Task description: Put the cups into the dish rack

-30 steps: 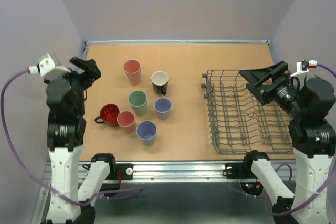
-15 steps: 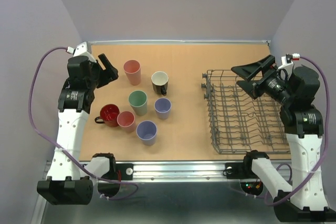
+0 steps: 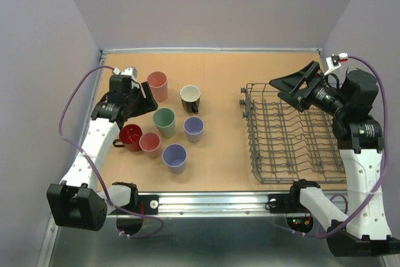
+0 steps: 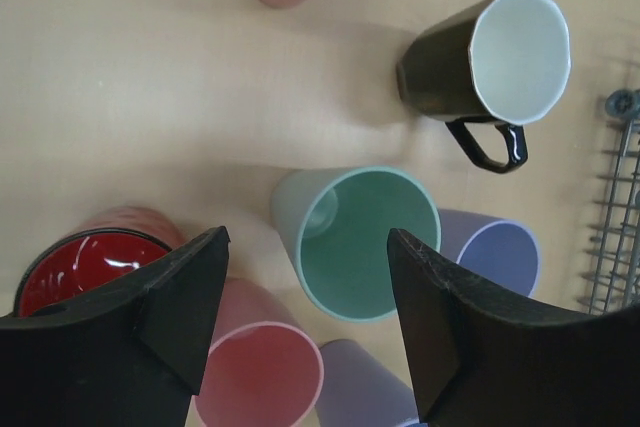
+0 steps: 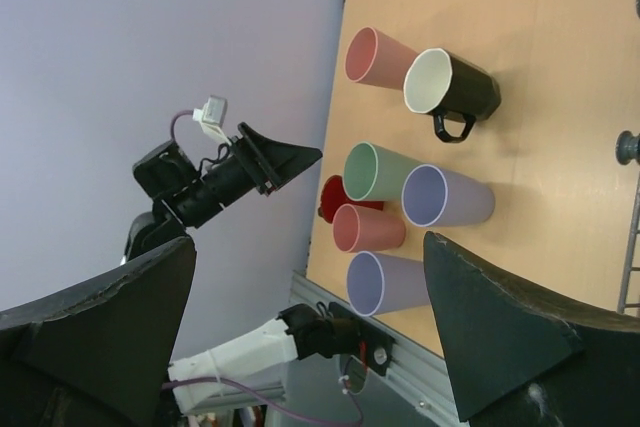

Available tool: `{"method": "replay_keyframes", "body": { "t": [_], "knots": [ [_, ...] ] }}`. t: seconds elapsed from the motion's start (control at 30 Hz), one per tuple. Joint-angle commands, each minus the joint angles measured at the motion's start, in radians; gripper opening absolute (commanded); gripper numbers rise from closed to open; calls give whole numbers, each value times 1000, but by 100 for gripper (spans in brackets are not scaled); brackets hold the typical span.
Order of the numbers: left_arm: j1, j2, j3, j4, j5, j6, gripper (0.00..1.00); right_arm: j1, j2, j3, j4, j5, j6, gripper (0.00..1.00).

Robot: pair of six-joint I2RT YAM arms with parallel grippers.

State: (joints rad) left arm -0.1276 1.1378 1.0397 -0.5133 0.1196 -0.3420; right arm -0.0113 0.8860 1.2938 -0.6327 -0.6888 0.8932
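Two pink cups (image 3: 157, 84) (image 3: 150, 144); two lavender cups (image 3: 194, 128) (image 3: 175, 156); one sage-green cup (image 3: 164, 121); glossy red mug (image 3: 131, 136); black mug (image 3: 190, 97), cream inside; grey rack (image 3: 252, 136); tan table (image 3: 219, 73); my left claw (image 4: 305, 247) and right claw (image 5: 310, 242), black.

- We see a tan, wood-look surface (image 3: 219, 161) (matte, evenly lit).
- Pale lavender walls (image 3: 219, 4) close it in on three sides.
- We note a silver metal rail (image 3: 206, 203) along its near edge.

No lettering can be read (in any view).
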Motion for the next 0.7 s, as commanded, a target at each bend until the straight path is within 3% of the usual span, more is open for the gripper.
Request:
{"method": "replay_keyframes", "body": {
  "t": [0.0, 0.43, 0.63, 0.67],
  "knots": [
    [-46, -16, -23, 59, -20, 6, 75, 10, -19, 61, 28, -31, -98, 100],
    [-86, 77, -107, 104, -109, 0, 66, 8, -39, 7, 30, -23, -80, 100],
    [-86, 115, -129, 157, -66, -3, 51, 8, -48, 2, 30, -8, -86, 100],
    [-86, 125, -129, 165, -46, -2, 45, 10, -48, 1, 30, -8, -86, 100]
  ]
}}
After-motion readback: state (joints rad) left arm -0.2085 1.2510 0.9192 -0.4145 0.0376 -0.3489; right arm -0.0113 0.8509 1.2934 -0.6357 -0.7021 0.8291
